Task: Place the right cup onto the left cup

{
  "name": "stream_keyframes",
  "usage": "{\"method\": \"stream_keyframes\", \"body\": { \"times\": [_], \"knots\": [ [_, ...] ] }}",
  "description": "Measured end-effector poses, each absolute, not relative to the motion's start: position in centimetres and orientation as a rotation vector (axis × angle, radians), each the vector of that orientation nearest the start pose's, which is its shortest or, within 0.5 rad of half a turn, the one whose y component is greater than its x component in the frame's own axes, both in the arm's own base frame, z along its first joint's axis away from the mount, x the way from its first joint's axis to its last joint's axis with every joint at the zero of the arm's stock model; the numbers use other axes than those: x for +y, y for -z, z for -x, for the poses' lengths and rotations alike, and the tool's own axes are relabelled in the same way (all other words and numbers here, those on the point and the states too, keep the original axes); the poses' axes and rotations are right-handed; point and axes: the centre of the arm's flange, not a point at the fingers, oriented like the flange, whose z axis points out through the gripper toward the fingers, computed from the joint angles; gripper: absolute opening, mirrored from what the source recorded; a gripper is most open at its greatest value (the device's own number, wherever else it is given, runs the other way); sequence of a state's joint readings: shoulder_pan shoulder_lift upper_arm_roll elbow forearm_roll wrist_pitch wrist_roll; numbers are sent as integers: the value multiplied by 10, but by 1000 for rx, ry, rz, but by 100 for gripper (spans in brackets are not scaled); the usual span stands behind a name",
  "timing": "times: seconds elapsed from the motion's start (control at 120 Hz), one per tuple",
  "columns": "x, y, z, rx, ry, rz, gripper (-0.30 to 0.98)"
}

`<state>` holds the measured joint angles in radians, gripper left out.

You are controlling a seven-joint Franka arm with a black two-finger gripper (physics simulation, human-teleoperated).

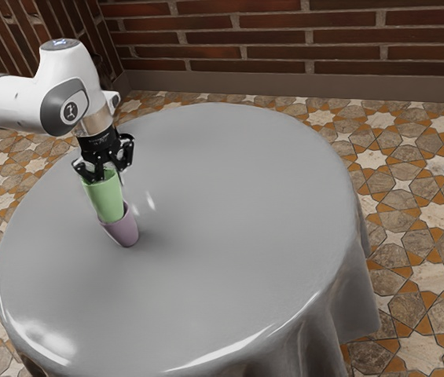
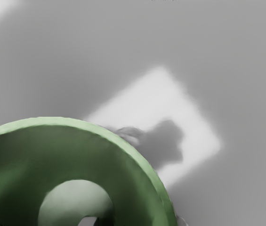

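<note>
Presently, the green cup (image 1: 108,198) is located above the mauve cup (image 1: 124,232), its lower end at the latter's mouth; seating depth cannot be determined. The gripper (image 1: 108,176) is positioned at the green cup's rim; whether it is clamped or released cannot be told. The mauve cup is supported by the gray-covered table (image 1: 229,243).

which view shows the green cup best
The exterior view: it shows the green cup side-on, down to the mouth of the purple cup. The wrist view looks down into it: part of the rim and inside, cut off at the picture's edge.
</note>
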<state>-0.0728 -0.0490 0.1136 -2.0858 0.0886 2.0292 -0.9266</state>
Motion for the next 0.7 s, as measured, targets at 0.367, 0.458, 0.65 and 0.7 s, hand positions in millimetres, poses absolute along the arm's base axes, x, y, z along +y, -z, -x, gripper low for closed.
{"method": "stream_keyframes", "body": {
  "times": [0.367, 0.458, 0.65, 0.7],
  "knots": [
    [31, -451, -537, -1380, 68, 2754, 59],
    [28, -470, -539, -1361, 124, 2764, 62],
    [2, -533, -540, -1222, 227, 2820, 65],
    [-11, -559, -541, -1119, 258, 2863, 65]
  ]
}}
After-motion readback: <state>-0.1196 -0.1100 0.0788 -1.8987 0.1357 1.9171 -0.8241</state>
